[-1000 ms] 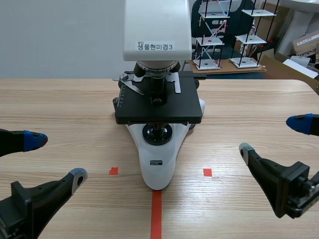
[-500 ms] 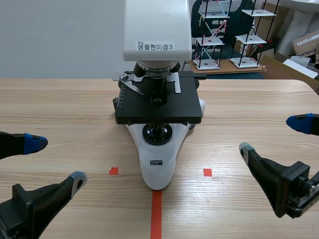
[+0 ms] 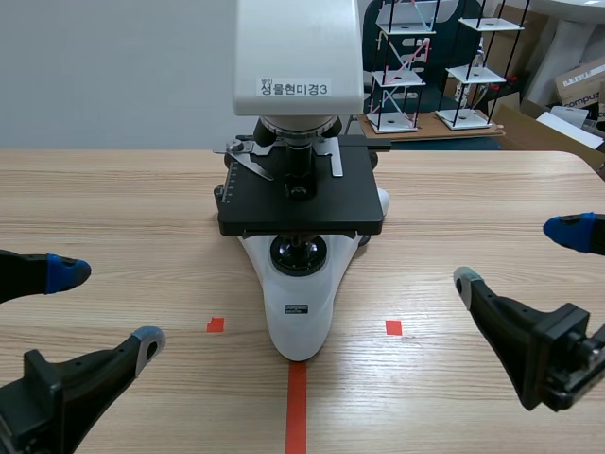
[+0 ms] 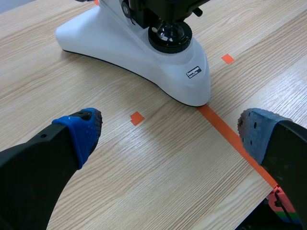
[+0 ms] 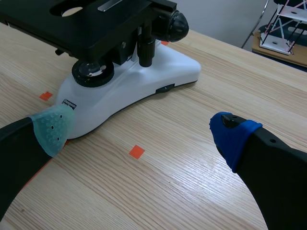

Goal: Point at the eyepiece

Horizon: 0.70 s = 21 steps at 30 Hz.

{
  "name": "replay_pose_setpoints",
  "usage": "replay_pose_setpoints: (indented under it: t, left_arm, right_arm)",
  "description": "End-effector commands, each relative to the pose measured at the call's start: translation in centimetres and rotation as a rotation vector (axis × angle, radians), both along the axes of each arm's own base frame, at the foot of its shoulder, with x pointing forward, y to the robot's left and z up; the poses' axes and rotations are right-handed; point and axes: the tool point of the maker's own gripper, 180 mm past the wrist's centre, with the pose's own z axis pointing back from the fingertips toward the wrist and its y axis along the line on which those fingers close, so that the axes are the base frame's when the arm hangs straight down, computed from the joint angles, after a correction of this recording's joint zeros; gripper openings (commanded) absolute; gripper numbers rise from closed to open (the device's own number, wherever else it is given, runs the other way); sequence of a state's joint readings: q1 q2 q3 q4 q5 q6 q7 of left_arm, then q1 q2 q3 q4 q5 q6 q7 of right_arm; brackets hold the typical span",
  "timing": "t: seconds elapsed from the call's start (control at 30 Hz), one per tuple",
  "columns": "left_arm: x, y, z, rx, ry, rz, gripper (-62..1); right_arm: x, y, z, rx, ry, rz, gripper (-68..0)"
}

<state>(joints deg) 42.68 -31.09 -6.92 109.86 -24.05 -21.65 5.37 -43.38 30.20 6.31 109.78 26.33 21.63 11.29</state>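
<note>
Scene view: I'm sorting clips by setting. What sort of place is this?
Probably a school or science lab: a labelled microscope stands on the wooden table, with rod-and-plate models and a cardboard box behind it.

The desk [image 3: 113, 208] is pale wood grain, smooth with a faint sheen. The microscope [image 3: 301, 317] has a glossy white plastic body. Its stage [image 3: 301, 203] is matt black and carries bright metal clips [image 3: 248, 161]. My left claw [image 4: 170, 127] and right claw [image 5: 141, 128] have matt black fingers [image 4: 33, 163], and their dotted pads [image 4: 81, 129] look soft and rubbery.
</note>
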Motion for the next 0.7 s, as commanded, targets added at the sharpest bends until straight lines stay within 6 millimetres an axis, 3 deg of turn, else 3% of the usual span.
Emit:
replay_pose_setpoints:
  t: [0.0, 0.4, 0.57, 0.6, 0.67]
  left_arm:
    - [0.1, -0.2, 0.6, -0.024, -0.019, 0.003, -1.3]
    - [0.1, -0.2, 0.5, -0.021, -0.016, 0.003, -1.3]
    - [0.1, -0.2, 0.5, -0.019, -0.017, 0.002, -1.3]
    - [0.1, -0.2, 0.5, -0.019, -0.017, 0.002, -1.3]
    - [0.1, -0.2, 0.5, -0.019, -0.017, 0.002, -1.3]
  right_arm:
    - [0.5, -0.2, 1.1, 0.011, -0.035, -0.004, -5.8]
    - [0.4, -0.1, 0.8, -0.031, -0.032, 0.026, -5.8]
    - [-0.1, -0.5, 1.8, 0.036, -0.055, 0.007, -6.2]
    - [-0.3, -0.6, 2.3, 0.043, -0.068, 0.006, -8.4]
    - [-0.7, -0.6, 3.6, 0.046, -0.104, 0.011, -19.5]
